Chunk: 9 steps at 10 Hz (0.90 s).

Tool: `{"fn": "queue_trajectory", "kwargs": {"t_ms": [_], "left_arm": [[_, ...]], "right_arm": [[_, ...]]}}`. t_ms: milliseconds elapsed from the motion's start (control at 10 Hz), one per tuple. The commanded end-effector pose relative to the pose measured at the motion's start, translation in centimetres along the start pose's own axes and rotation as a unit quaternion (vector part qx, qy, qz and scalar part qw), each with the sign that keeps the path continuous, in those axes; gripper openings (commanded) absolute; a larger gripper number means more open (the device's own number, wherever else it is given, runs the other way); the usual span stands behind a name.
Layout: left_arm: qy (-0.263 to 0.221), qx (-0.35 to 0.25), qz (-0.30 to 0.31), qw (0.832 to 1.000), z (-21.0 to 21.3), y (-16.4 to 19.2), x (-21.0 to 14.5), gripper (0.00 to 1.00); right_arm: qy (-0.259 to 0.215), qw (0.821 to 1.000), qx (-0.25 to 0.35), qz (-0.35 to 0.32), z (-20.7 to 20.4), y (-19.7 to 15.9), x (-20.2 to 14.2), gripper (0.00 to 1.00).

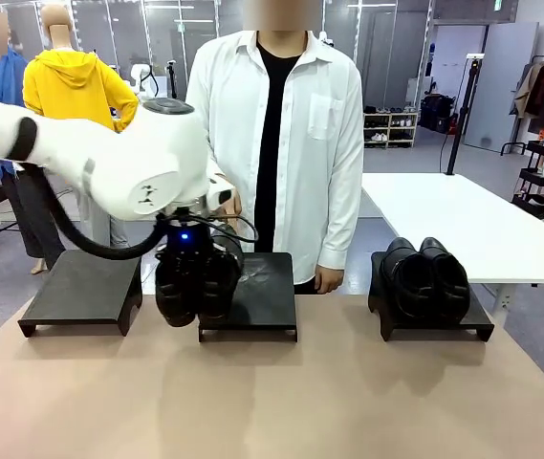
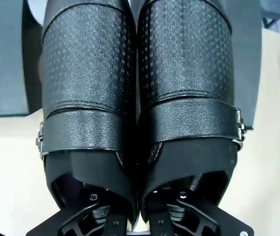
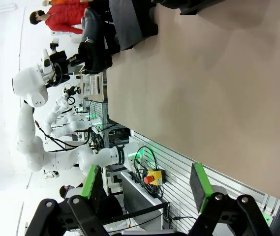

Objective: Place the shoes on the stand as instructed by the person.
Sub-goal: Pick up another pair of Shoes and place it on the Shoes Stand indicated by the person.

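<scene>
You have the buckled pair of shoes (image 1: 196,283) hanging from the left gripper (image 1: 195,271), clear of the tan table (image 1: 272,402) and just in front of the middle stand (image 1: 252,298). From the left wrist you see both shoes side by side, touching along their inner edges: the uppers are black leather stamped with a fine dotted grid, a wide pebbled strap crosses each one, and a small metal buckle (image 2: 239,129) sits at the outer end of each strap. The collars below the straps are smoother and open towards the camera, and the left gripper's fingers (image 2: 111,222) go down into those openings, pressed together on the inner walls of the two shoes.

The lower-cut pair (image 1: 428,277) rests on the right stand (image 1: 434,323), toes away from you, smooth and glossy with rounded toes. The left stand (image 1: 82,292) is a flat matte black platform on short legs, like the other two.

The person (image 1: 281,143) stands behind the middle stand in a white shirt over a black top, one hand (image 1: 328,279) hanging by the stand's far right corner.

Your right gripper (image 3: 144,184) is off the table's edge, its green-padded fingers (image 3: 202,187) spread wide with nothing between them
</scene>
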<state>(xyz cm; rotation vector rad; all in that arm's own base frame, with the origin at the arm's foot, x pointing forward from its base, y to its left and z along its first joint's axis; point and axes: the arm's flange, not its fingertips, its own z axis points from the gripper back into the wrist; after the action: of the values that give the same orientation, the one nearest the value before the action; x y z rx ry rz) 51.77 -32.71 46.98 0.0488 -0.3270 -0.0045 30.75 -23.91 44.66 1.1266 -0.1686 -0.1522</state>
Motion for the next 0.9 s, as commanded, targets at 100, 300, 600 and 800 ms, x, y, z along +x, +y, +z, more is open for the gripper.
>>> {"fn": "queue_trajectory", "kwargs": {"t_ms": [100, 300, 600, 800], "left_arm": [[-0.026, 0.036, 0.000, 0.999, 0.0, -3.3, 2.8, 0.08], [-0.047, 0.046, 0.002, 0.998, -0.9, -4.6, 4.1, 0.08], [-0.071, 0.036, -0.010, 0.997, -2.0, -6.0, 5.0, 0.08], [-0.089, 0.032, -0.013, 0.995, -2.7, -6.4, 5.4, 0.08]], "right_arm": [[0.003, 1.000, -0.007, 0.004, 0.0, 0.0, -0.2, 0.91], [0.003, 1.000, -0.007, 0.004, 0.0, 0.0, -0.2, 0.91], [0.003, 1.000, -0.007, 0.004, 0.0, 0.0, -0.2, 0.91], [0.003, 1.000, -0.007, 0.004, 0.0, 0.0, -0.2, 0.91]]}}
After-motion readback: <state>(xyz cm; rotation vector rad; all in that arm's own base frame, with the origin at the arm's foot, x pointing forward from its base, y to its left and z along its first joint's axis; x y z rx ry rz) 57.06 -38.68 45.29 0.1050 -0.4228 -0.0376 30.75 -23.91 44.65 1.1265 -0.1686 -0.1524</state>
